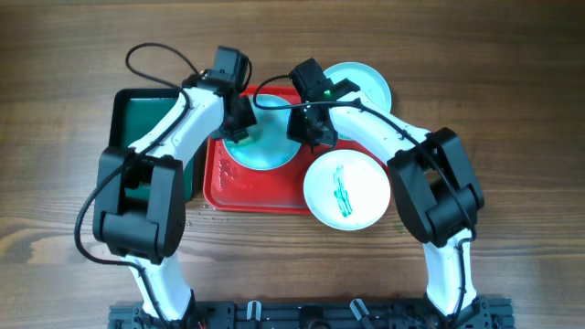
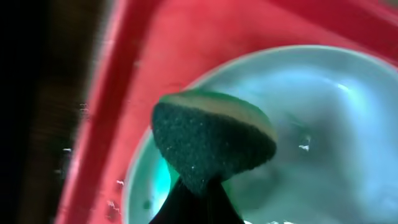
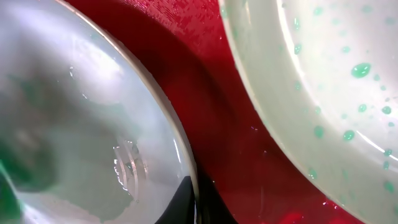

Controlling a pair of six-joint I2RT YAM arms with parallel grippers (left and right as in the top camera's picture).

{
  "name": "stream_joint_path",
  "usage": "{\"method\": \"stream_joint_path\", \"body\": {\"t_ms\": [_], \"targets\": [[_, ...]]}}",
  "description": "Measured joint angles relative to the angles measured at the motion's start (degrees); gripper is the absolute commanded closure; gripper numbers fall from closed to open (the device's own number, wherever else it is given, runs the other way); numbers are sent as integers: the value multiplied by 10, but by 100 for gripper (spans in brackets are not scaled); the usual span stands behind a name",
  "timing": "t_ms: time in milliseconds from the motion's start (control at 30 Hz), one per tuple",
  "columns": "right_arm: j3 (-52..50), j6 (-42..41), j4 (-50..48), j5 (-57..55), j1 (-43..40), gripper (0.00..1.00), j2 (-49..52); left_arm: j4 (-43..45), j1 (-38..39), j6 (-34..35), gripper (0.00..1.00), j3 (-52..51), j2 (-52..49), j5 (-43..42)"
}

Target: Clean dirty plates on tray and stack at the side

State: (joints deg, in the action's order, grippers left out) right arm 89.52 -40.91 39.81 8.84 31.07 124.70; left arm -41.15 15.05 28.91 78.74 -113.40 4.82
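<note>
At centre, left gripper (image 1: pixel 241 126) pinches a sponge (image 2: pixel 211 140) on a plate (image 1: pixel 272 153) in the red tray (image 1: pixel 247 190); right gripper (image 1: pixel 311 130) clamps its rim.

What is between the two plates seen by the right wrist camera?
In the right wrist view, only a bare, wet strip of the red tray lies between the pale plate at left and the green-spotted plate at right.

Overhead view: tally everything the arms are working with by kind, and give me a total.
Trays: 2 (red tray, green tray)
Plates: 3 (pale-blue plate on the red tray, teal plate at its far right corner, streaked white plate overlapping its near right corner)
Sponges: 1 (sponge)
Total: 6
</note>
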Motion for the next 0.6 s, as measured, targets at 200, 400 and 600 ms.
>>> {"method": "stream_joint_path", "body": {"t_ms": [200,400,600], "targets": [[0,0,-2,0,0,96,0,44,3,-42,96,-38,0,19],[0,2,-4,-1,0,96,0,-26,-1,-224,96,-42,2,-212],[0,7,-6,-1,0,96,0,-3,0,-304,96,-49,2,-314]]}}
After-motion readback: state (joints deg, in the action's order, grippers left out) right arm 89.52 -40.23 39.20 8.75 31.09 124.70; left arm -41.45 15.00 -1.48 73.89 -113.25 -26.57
